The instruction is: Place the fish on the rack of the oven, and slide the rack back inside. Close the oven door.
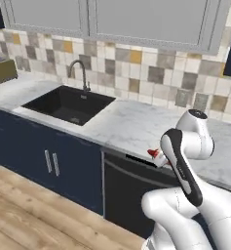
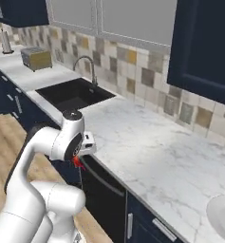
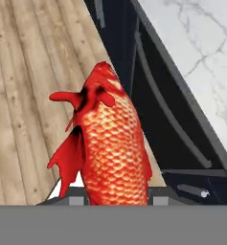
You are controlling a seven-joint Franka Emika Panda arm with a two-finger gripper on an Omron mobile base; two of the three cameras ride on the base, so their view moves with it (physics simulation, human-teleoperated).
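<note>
the gripper point(image 3: 116, 194) is clamped on the fish point(image 3: 110, 148), which stands up between its fingers with the red tail fins at the far end. beyond and below the fish lies the wooden floor point(image 3: 28, 95); to its right are a dark appliance front point(image 3: 153, 110) and the marble counter point(image 3: 201, 52).

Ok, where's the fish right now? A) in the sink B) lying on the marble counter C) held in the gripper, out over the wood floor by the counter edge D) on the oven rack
C: the fish rises from between the gripper fingertips, with wood floor behind it and the counter edge beside it.
</note>
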